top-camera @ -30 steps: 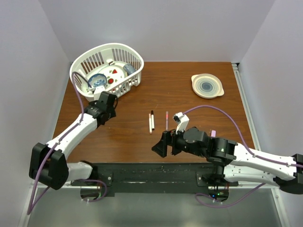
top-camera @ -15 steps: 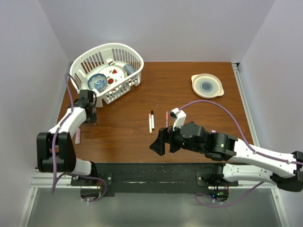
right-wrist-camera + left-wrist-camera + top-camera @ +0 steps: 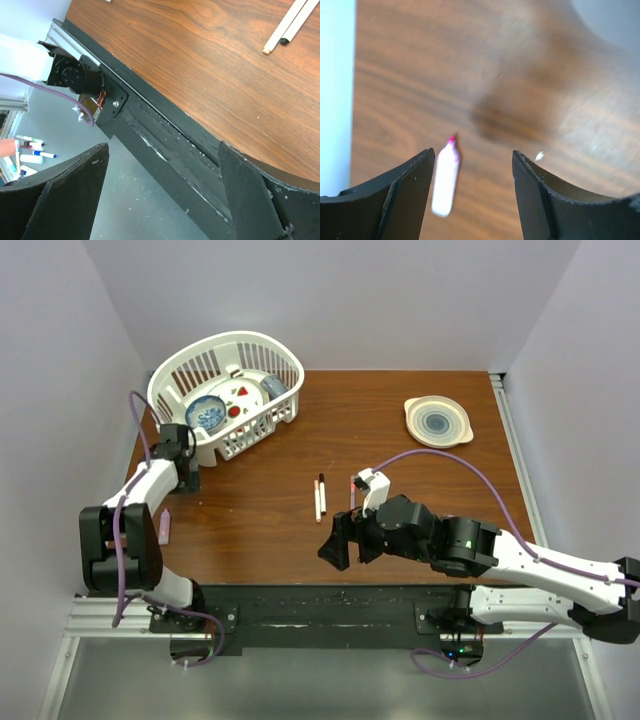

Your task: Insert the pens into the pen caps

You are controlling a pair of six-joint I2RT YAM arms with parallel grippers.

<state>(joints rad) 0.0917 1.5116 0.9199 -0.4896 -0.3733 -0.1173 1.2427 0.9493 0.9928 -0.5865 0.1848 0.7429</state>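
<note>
A lilac pen (image 3: 164, 526) with a pink tip lies near the table's left edge. In the left wrist view this pen (image 3: 445, 177) is blurred and lies on the wood between my open fingers, close to the left one. My left gripper (image 3: 186, 480) (image 3: 472, 152) is open and empty beside the basket. A white pen (image 3: 317, 502) and a black-tipped pen (image 3: 322, 492) lie side by side mid-table, and both show in the right wrist view (image 3: 287, 25). A pinkish pen (image 3: 352, 488) lies by my right arm. My right gripper (image 3: 340, 540) (image 3: 162, 147) is open and empty over the table's front edge. I see no loose caps.
A white basket (image 3: 280, 352) with dishes and small red pieces stands at the back left. A pale plate (image 3: 438, 421) sits at the back right. The black mounting rail (image 3: 165, 145) runs along the table's front edge. Walls close in on both sides.
My left arm has swung left and folded back towards the table's left edge by the basket. My right gripper has stayed in place, still open.
</note>
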